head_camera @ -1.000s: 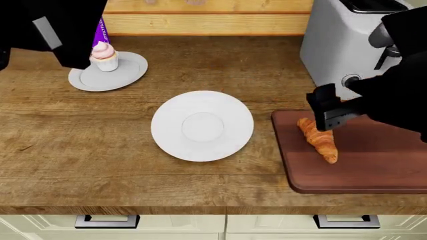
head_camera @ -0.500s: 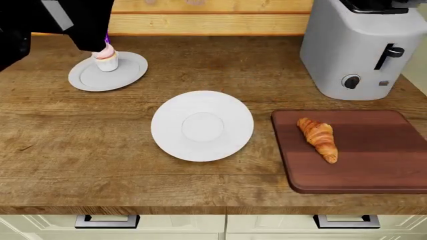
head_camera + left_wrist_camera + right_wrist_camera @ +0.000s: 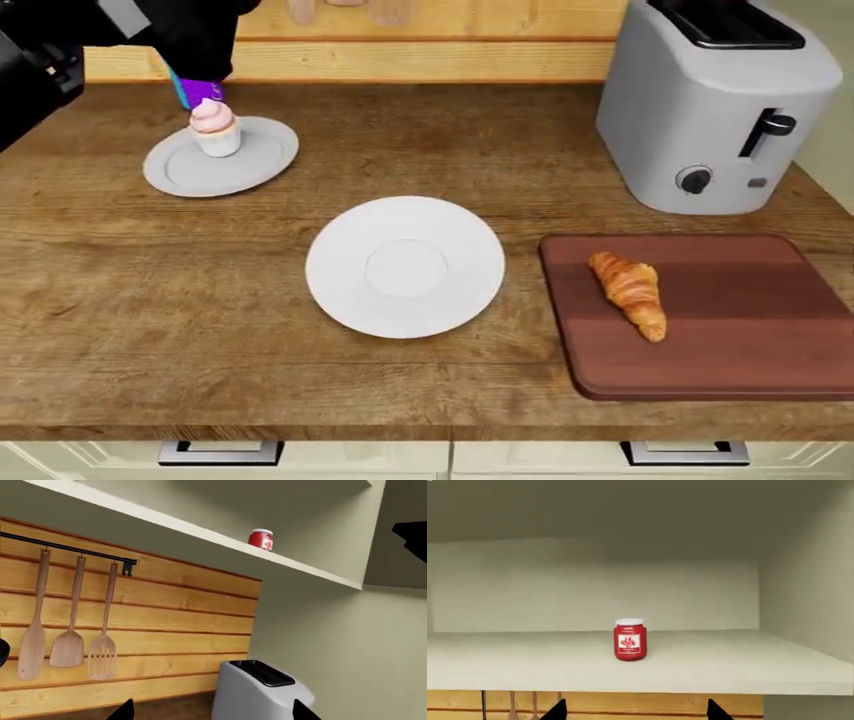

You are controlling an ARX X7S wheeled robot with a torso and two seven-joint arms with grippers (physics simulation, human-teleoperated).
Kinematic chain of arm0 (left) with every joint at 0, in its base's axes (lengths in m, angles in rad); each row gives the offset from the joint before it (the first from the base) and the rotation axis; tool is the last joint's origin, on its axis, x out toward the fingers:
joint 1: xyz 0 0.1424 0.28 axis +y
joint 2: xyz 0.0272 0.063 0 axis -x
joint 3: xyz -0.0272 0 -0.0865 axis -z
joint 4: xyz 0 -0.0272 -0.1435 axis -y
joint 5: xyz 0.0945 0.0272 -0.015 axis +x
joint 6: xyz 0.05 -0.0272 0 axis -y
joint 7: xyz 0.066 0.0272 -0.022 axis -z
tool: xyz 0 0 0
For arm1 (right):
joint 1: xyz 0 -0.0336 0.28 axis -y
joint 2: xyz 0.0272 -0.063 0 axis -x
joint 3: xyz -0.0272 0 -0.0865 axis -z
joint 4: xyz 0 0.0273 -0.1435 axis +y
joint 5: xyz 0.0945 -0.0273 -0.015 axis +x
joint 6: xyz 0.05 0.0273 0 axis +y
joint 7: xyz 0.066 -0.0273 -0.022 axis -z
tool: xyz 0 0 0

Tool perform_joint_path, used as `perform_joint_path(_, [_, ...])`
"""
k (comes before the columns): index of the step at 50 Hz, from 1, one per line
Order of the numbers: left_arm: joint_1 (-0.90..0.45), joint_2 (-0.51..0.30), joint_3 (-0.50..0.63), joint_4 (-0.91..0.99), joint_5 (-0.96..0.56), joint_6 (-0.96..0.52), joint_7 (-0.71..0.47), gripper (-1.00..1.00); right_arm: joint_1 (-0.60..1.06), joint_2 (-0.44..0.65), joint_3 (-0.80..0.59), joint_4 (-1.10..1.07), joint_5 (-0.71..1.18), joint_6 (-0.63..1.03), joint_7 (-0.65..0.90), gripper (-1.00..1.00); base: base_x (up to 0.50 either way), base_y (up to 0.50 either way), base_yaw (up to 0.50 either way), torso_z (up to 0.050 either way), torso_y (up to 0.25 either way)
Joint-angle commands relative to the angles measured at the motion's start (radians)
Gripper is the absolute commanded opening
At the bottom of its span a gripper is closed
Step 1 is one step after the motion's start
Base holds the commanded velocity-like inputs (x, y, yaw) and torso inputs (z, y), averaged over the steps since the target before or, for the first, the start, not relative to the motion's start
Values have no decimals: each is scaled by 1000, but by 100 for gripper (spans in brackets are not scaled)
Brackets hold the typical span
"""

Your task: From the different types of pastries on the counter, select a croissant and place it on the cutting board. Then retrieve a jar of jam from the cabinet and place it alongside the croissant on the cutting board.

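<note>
The golden-brown croissant (image 3: 627, 292) lies on the dark reddish cutting board (image 3: 747, 340) at the right of the counter (image 3: 160, 300). The red jar of jam (image 3: 630, 640) with its white lid stands upright on the pale cabinet shelf (image 3: 727, 665). My right gripper (image 3: 636, 711) is open, level with the shelf's front edge and well short of the jar. The jar of jam (image 3: 261, 539) also shows high on the shelf in the left wrist view. My left gripper (image 3: 213, 713) is open and empty. The right gripper is out of the head view.
A pink-frosted cupcake (image 3: 214, 128) sits on a grey plate (image 3: 254, 165), with a purple can (image 3: 200, 92) behind it under my left arm (image 3: 134, 30). A white plate (image 3: 404, 265) lies mid-counter. A toaster (image 3: 701, 105) stands behind the board. Wooden utensils (image 3: 67, 645) hang on the wall.
My right arm has let go of the croissant and risen out of the head view to the cabinet shelf. The left arm has lifted too. The croissant stays on the board.
</note>
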Motion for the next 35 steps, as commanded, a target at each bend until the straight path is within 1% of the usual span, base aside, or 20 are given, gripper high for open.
perform_joint_path(1, [-44, -5, 21, 44, -86, 59, -90, 100, 78, -274, 184, 160, -979, 14, -638, 100, 0, 0, 0, 50, 0])
perform_joint_path(4, [-57, -9, 27, 53, -106, 73, -111, 100, 78, -296, 195, 192, -1000, -28, -640, 100, 0, 0, 0, 50, 0])
perform_joint_path(7, [-68, -12, 31, 56, -117, 81, -121, 100, 78, -305, 200, 235, -981, -76, -597, 100, 0, 0, 0, 50, 0])
perform_joint_path(12, [-63, -1, 22, 39, -79, 67, -76, 100, 78, -316, 208, 294, -922, -139, -500, 100, 0, 0, 0, 50, 0])
perform_joint_path(18, [-75, 9, 27, 34, -68, 68, -63, 100, 78, -330, 208, 380, -890, -209, -411, 100, 0, 0, 0, 50, 0])
perform_joint_path(19, [-69, 10, 24, 32, -59, 64, -51, 100, 78, -335, 203, 396, -906, -213, -419, 100, 0, 0, 0, 50, 0])
perform_joint_path(22, [-27, 29, -1, -1, 55, 24, 67, 100, 78, -357, 200, 437, -944, -231, -425, 100, 0, 0, 0, 50, 0])
perform_joint_path(23, [-22, 32, -4, -6, 76, 19, 88, 100, 78, -366, 191, 445, -980, -215, -439, 100, 0, 0, 0, 50, 0])
perform_joint_path(26, [-4, 40, -11, -15, 126, 9, 138, 100, 78, -382, 193, 454, -999, -204, -433, 100, 0, 0, 0, 50, 0])
perform_joint_path(30, [1, 44, -10, -16, 141, 10, 155, 100, 78, -382, 193, 454, -999, -204, -433, 100, 0, 0, 0, 50, 0])
perform_joint_path(35, [-20, 40, -5, -5, 107, 23, 127, 100, 78, -382, 193, 454, -999, -204, -433, 100, 0, 0, 0, 50, 0])
